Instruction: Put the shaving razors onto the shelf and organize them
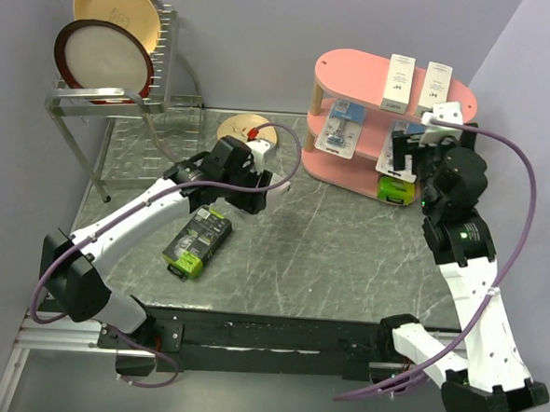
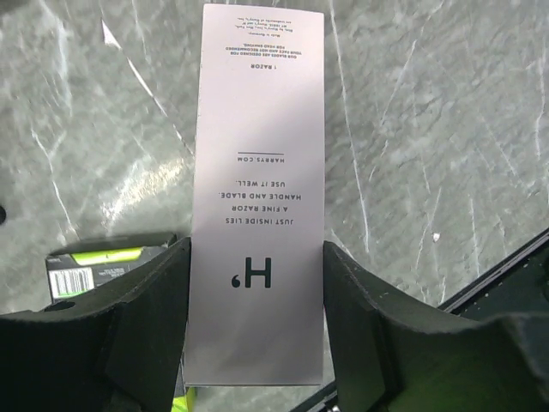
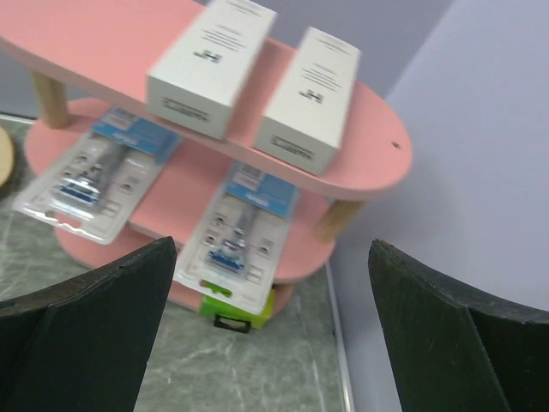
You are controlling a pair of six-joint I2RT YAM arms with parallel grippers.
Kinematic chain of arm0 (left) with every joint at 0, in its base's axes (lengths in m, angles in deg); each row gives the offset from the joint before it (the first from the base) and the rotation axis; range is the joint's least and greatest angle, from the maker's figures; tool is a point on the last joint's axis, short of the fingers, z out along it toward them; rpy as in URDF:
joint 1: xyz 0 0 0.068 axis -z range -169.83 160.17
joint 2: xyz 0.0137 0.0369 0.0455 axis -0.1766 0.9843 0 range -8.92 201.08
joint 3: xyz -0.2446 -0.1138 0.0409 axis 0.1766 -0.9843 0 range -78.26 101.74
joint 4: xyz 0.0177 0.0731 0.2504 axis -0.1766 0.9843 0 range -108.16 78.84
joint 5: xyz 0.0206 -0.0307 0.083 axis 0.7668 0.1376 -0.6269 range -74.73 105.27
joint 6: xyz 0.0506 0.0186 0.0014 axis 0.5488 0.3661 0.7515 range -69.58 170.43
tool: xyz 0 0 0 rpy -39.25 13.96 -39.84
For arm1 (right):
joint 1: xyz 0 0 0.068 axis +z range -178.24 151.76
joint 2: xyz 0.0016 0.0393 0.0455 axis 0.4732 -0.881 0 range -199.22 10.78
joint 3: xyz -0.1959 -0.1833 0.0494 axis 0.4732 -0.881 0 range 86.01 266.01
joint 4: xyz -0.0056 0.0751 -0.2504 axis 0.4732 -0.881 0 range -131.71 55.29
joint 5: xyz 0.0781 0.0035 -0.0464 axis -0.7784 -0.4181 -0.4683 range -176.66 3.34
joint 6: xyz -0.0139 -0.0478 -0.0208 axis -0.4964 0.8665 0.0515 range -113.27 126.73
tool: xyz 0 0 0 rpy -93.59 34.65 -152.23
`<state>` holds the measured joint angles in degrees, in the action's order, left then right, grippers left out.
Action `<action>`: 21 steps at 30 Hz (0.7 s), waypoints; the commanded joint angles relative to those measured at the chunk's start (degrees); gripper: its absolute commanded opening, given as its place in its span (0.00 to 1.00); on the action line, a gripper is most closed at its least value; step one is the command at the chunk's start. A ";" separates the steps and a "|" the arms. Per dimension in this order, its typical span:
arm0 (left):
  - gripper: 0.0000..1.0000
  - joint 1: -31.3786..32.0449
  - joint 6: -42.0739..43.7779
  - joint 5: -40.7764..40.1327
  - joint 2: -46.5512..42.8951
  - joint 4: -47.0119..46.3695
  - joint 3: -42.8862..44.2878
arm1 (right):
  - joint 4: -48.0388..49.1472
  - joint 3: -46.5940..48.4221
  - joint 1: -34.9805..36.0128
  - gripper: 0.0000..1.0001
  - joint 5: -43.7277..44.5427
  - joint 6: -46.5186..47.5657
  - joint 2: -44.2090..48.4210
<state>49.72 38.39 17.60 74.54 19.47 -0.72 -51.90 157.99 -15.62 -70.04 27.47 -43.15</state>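
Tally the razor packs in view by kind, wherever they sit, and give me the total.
Slim white boxes: 3 (two on the top tier of the shelf, one between the fingers of the left pincer)
Blue-white blister cards: 2
Black-and-lime boxes: 2
Total: 7
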 commanded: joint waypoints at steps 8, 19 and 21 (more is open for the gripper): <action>0.46 0.09 9.99 -1.80 4.85 -14.34 23.77 | 6.99 -2.73 -2.87 1.00 2.72 0.10 5.67; 0.45 -0.79 7.99 -1.01 31.40 -18.37 57.78 | 9.46 -6.25 -4.27 1.00 5.18 -4.30 4.28; 0.44 -0.44 7.03 -1.45 35.08 -21.61 60.53 | 9.11 -5.89 -4.80 1.00 5.00 -3.95 3.92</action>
<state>48.98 47.38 16.47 104.22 3.95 53.07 -44.17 150.50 -19.33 -66.13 24.86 -38.61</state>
